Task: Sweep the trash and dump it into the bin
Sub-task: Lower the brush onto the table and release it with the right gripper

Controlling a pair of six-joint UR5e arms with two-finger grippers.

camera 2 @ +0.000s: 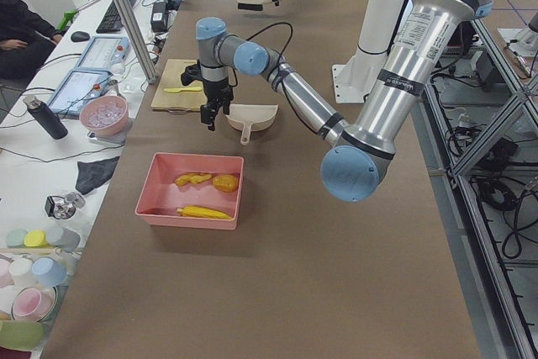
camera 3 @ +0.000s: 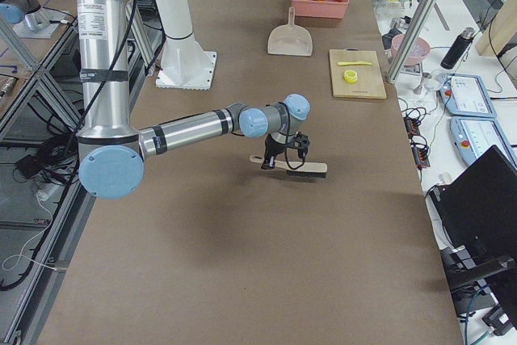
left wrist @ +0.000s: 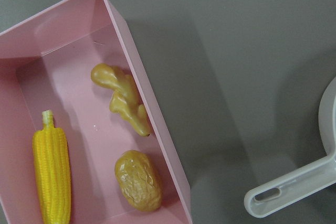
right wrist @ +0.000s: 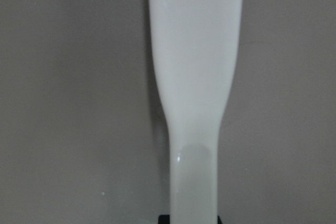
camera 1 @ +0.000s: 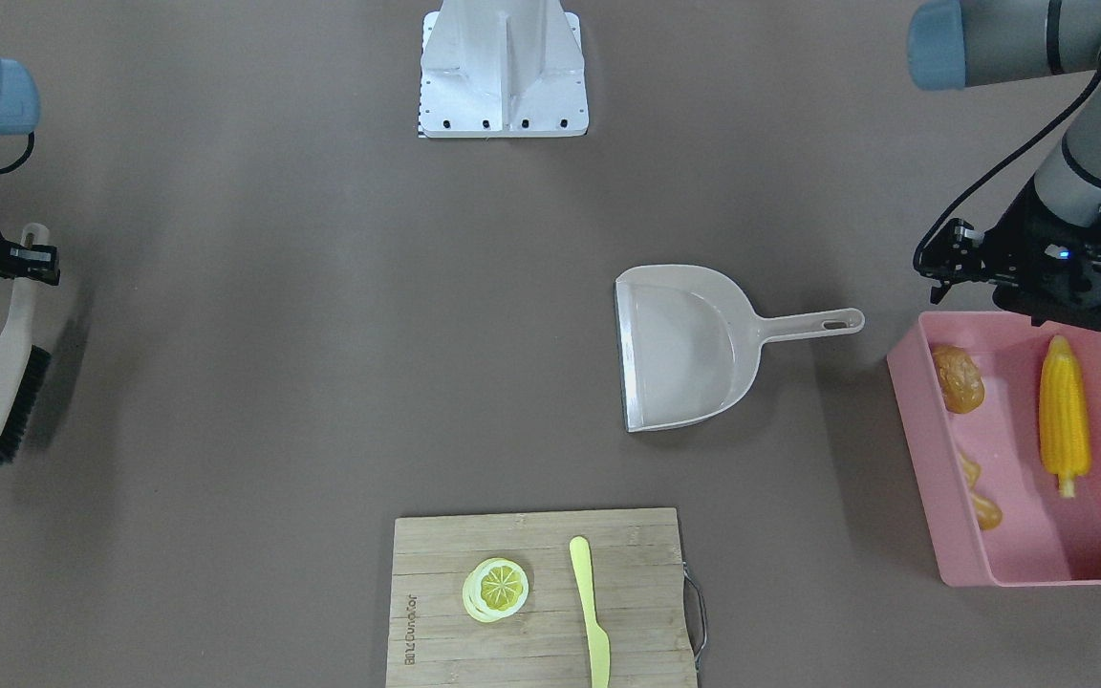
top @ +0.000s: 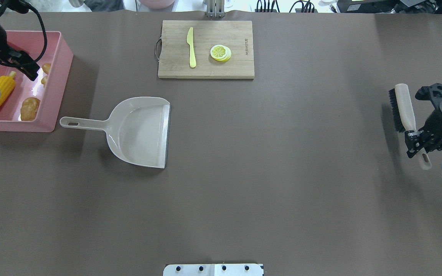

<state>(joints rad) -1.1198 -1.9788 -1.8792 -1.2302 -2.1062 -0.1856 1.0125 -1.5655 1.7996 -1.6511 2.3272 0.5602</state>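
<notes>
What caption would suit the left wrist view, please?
Yellow corn cob, brown potato and tan ginger root inside the pink plastic tub.

My pink bin [left wrist: 157, 129] stands upright on the table [left wrist: 236, 51], holding the corn cob [left wrist: 51, 174], potato [left wrist: 138, 181] and ginger root [left wrist: 123, 98], all lying flat.

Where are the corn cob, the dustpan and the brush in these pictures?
corn cob [camera 1: 1064, 411]: exterior front-facing view, middle of its kernels.
dustpan [top: 140, 132]: overhead exterior view, bare floor of the pan.
brush [top: 405, 107]: overhead exterior view, its pale back, beside the bristles.
</notes>
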